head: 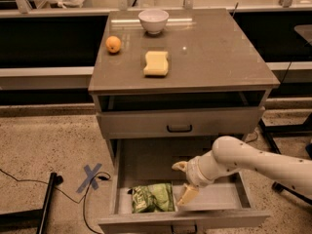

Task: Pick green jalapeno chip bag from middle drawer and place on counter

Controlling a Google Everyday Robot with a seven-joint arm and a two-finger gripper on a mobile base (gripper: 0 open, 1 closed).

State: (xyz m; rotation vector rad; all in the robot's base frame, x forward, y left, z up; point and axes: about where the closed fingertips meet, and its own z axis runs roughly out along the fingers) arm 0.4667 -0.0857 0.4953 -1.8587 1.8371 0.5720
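The green jalapeno chip bag [153, 198] lies on the pale floor of the open middle drawer [219, 195], at its front left. My gripper [182, 182] is inside the drawer just right of the bag, its two tan fingers spread open and empty. One fingertip [185, 196] hangs close by the bag's right edge; I cannot tell if it touches. The white arm reaches in from the right. The counter [219, 57] is the grey-brown top of the cabinet above.
On the counter sit a yellow sponge [156, 63], an orange [113, 44] and a white bowl [153, 20]. The upper drawer front with a black handle [179, 128] is shut. A blue tape cross [92, 176] and a black cable lie on the speckled floor at left.
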